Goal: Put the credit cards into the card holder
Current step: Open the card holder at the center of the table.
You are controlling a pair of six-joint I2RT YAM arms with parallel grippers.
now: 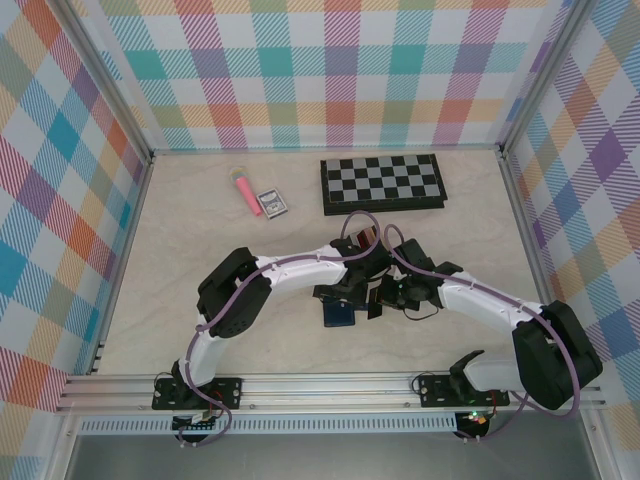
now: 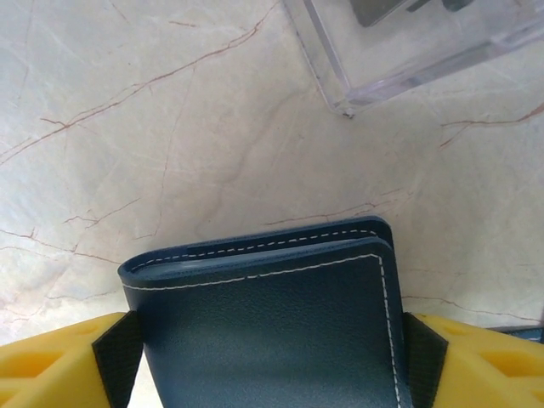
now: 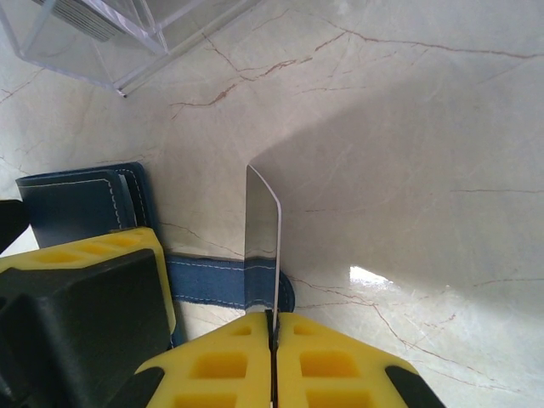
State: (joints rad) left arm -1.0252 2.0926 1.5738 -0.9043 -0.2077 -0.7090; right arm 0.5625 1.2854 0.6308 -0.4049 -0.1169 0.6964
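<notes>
The navy card holder (image 2: pixel 272 323) with white stitching is folded and lies flat on the table, clamped between the yellow fingers of my left gripper (image 2: pixel 270 357). In the top view it is the blue patch (image 1: pixel 338 313) under the left wrist at mid-table. My right gripper (image 3: pixel 274 327) is shut on one thin glossy credit card (image 3: pixel 263 238), seen edge-on and upright; its colour is unclear. The card stands just right of the card holder (image 3: pixel 81 204), over its snap tab (image 3: pixel 212 280). The other cards are partly visible in the top view.
A clear acrylic stand (image 3: pixel 102 34) sits just beyond the wallet, also seen in the left wrist view (image 2: pixel 408 51). A chessboard (image 1: pixel 382 183), a small blue-and-white box (image 1: pixel 272 203) and a pink stick (image 1: pixel 246 192) lie at the back. Checked walls enclose the table.
</notes>
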